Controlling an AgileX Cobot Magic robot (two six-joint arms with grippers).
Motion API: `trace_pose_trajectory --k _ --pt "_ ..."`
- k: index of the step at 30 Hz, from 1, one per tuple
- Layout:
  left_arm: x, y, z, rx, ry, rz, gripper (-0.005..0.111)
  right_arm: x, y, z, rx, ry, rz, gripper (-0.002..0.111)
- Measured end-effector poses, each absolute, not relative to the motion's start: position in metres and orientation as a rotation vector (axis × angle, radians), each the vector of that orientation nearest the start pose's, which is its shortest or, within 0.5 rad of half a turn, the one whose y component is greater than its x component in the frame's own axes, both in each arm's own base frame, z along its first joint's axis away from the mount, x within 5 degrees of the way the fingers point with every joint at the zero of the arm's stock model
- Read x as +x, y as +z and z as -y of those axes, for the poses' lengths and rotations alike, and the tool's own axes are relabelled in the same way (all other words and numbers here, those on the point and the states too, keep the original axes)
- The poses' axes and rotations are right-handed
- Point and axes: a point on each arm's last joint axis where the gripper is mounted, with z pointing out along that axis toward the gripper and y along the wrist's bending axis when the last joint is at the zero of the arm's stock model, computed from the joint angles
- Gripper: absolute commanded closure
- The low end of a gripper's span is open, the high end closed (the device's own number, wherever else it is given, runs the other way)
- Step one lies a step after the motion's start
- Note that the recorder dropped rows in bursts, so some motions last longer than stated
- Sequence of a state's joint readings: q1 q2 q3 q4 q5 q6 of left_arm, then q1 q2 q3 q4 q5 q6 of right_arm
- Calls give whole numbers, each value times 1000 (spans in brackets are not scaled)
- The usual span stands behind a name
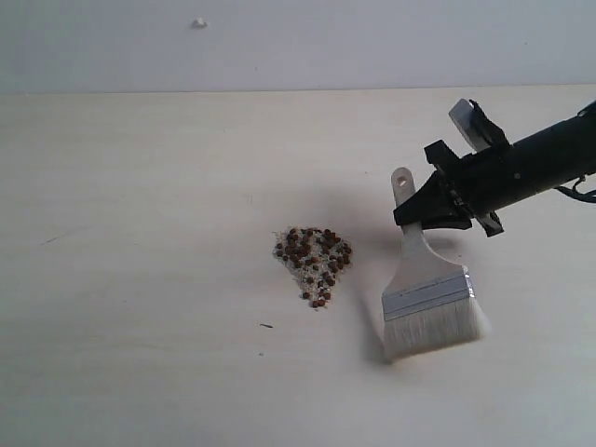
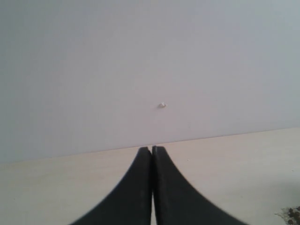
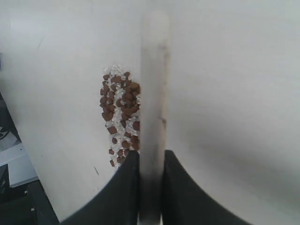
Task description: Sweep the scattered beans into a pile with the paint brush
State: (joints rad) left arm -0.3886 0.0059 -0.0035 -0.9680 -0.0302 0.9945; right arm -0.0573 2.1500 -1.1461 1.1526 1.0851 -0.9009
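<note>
Exterior view: dozens of tiny round reddish-brown beans (image 1: 314, 264) are sitting in one tight cluster near the middle of the pale wooden surface (image 1: 140, 233), and fine whitish grains (image 1: 282, 248) are mixing in among them. A flat wide paint brush with a pale wooden handle, silver ferrule and off-white bristles (image 1: 426, 296) is standing at about 4 o'clock from the cluster, near it but apart. Its bristles are pointing to 6 o'clock and look to be resting on the surface. The holed handle end is pointing to 12 o'clock. The black right pincer (image 1: 414, 212) is extending in from 3 o'clock and clamping the handle above the ferrule. A tiny dark fleck (image 1: 266, 326) is lying at 7 o'clock from the cluster. A small white speck (image 1: 199, 23) is showing on the grey wall (image 1: 372, 47).

Left wrist view: the black left pincer (image 2: 151, 151) is sitting fully closed, fingertips touching, with nothing between them. It is facing the wall (image 2: 140, 56) and the speck (image 2: 161, 105). A few beans (image 2: 293, 214) are peeking in at the frame corner.

Right wrist view: the right pincer (image 3: 151, 159) is gripping the paint brush handle (image 3: 154, 84) between narrow jaws. The beans (image 3: 121, 112) are lying just beside the handle in an elongated patch with the grains (image 3: 115, 70); the handle is covering one edge of the patch.
</note>
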Motion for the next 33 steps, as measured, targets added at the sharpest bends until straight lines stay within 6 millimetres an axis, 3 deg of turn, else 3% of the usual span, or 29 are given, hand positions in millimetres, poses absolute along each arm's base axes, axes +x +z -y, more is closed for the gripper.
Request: trace_pose_trajectory --k 5,12,16,23,33 --pt "53 216 19 284 -276 -1447 107 359 83 -53 -12 1405 -2777 108" --pt "53 216 19 284 -276 -1447 107 359 83 -53 -47 1415 -2760 106" --pt "53 216 19 284 -276 -1447 107 359 83 -53 -47 1415 -2760 93" --pt "53 216 19 284 -276 -1447 107 365 86 -52 -98 1379 -2756 61" --pt "53 216 19 284 -276 -1447 107 382 97 -47 -148 1238 -2724 55"
